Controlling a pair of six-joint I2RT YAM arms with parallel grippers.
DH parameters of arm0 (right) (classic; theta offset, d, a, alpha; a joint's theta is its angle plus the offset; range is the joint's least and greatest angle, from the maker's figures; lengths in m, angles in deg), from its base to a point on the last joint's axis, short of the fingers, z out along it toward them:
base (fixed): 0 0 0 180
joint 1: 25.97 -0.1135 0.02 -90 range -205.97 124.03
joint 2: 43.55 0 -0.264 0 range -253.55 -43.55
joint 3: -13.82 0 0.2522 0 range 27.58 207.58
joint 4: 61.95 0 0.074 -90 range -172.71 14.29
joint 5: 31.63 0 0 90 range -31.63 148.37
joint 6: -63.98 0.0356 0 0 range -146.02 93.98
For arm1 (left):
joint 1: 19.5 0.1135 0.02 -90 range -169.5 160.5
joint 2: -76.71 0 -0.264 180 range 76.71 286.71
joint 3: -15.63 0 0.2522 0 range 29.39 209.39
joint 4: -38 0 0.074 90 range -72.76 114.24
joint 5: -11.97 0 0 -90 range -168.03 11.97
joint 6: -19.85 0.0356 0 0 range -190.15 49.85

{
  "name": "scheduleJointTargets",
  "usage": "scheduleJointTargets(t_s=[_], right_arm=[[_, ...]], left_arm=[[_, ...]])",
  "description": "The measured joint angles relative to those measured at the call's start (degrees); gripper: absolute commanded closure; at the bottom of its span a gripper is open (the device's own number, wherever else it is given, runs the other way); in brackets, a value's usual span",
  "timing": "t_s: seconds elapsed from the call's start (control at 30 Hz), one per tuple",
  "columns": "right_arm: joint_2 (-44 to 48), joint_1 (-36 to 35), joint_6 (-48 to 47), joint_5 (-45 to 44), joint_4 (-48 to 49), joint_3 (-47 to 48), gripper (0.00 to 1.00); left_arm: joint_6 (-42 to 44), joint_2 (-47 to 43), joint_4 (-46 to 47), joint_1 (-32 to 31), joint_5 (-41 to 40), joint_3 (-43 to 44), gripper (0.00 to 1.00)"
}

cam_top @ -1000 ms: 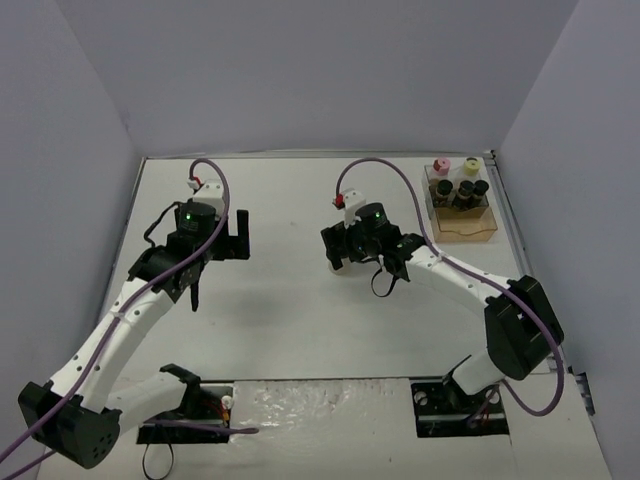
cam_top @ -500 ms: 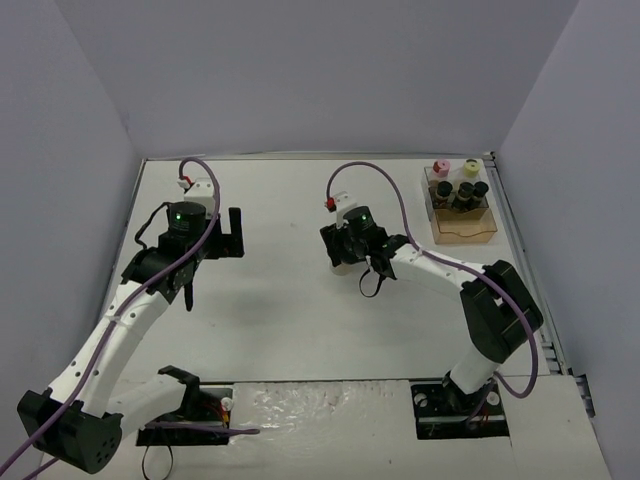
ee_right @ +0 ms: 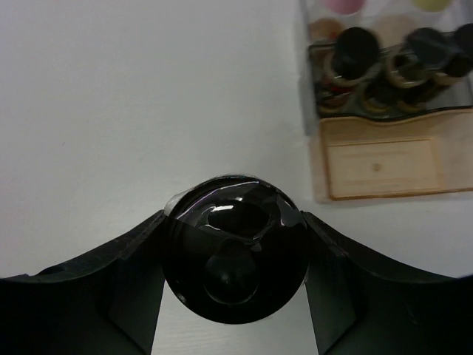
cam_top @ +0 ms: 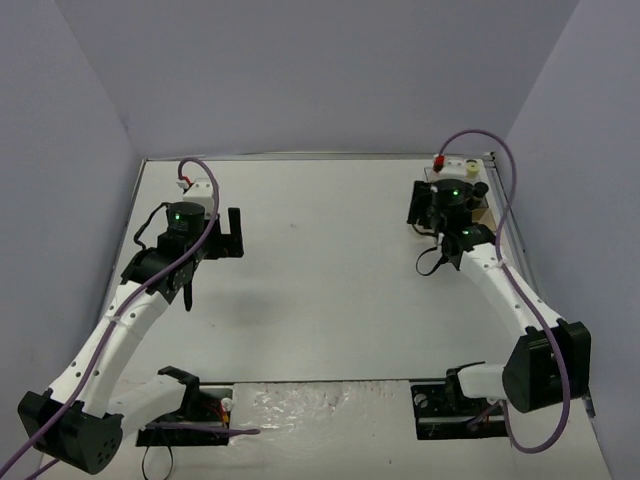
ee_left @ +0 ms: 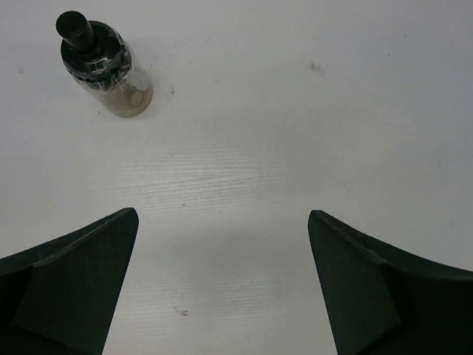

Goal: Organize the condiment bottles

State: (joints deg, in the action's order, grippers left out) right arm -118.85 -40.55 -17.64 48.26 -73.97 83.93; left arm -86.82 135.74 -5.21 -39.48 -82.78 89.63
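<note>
- On my left wrist feed, the left gripper [ee_left: 222,218] is spread wide, its dark fingers [ee_left: 66,285] filling the bottom corners.
- One black-capped condiment bottle [ee_left: 103,70] stands on the white table [ee_left: 310,111], upper left, well apart from both fingers.
- Its clear body shows tan contents.

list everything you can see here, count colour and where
table: 1, white, under everything
tray: 1, clear with wooden base, table's far right
tray bottles: at least 3 black-capped, 1 pink, 1 pale yellow, tray's far end
loose bottle: 1, clear, black cap, on table, top left of left wrist view
dark bottle: 1, black, gripped, short of tray
left gripper: 1, black, open, empty
right gripper: 1, black, shut on dark bottle
</note>
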Motion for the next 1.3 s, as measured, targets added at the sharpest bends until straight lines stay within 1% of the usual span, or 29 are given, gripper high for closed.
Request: scheduleJointTargets(t_s=[0.1, 0.2, 0.3, 0.4, 0.63, 0.83, 1.23, 1.3], right_arm=[[1.3, 9.6, 0.9, -0.5, -0.8, 2.5, 1.00], [0.3, 16.8, 1.4, -0.6, -1.2, 5.3, 1.00], [-2.3, 21.0, 1.7, -0.9, -1.3, 7.6, 1.00], [-5.7, 23.2, 2.1, -0.3, -0.7, 8.3, 1.00], [-15.1, 25.6, 2.1, 0.1, 2.5, 8.5, 1.00], [-18.0, 25.9, 1.8, -0.2, 7.4, 8.5, 1.00], [-24.4, 27.1, 0.7, 0.0, 11.9, 8.5, 1.00], [-25.5, 27.3, 0.5, 0.3, 13.3, 8.2, 0.95]], left_arm=[[0.0, 0.0, 0.0, 0.2, 0.0, -0.1, 0.03], [0.0, 0.0, 0.0, 0.3, 0.0, -0.1, 0.03], [0.0, 0.0, 0.0, 0.5, -0.2, -0.1, 0.03], [0.0, 0.0, 0.0, 0.6, -0.6, -0.1, 0.03], [0.0, 0.0, 0.0, 0.6, -0.9, -0.1, 0.03], [0.0, 0.0, 0.0, 0.6, -0.9, -0.1, 0.03], [0.1, 0.1, 0.0, 0.6, -0.9, -0.1, 0.03], [0.1, 0.2, 0.0, 0.7, -0.9, -0.1, 0.03]])
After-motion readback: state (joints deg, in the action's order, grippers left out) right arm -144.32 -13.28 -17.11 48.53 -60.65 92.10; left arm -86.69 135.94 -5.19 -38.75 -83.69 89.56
